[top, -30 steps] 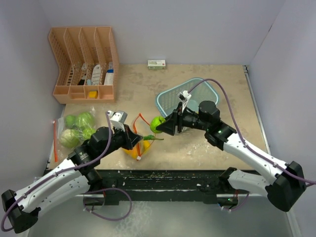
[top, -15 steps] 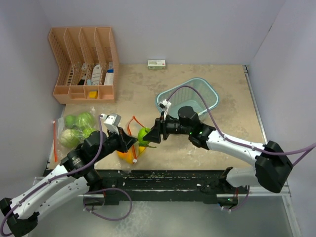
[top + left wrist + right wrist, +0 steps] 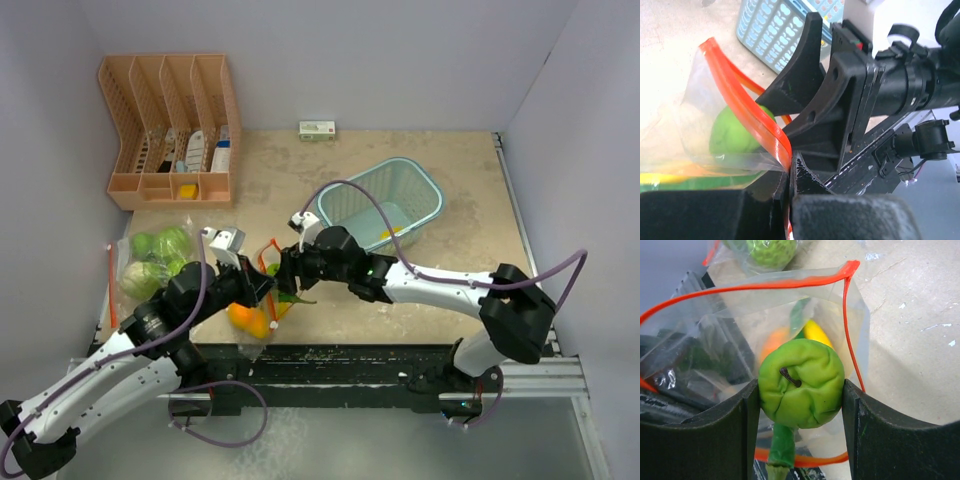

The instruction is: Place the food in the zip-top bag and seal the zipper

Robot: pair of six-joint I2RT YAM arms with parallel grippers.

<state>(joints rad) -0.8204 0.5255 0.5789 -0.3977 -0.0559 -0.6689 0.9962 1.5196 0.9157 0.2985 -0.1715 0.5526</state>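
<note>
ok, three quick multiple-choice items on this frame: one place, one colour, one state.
1. Where is the green fruit in the right hand? A in the basket; B at the mouth of the open bag; C on the organiser.
2. The bag's zipper strip is: A blue; B white; C red.
3. The left hand is: A shut on the bag's edge; B open over the table; C shut on the basket.
Answers: B, the bag's opening frames the fruit in the right wrist view; C, the strip shows red in both wrist views; A, it pinches the strip in the left wrist view.
</note>
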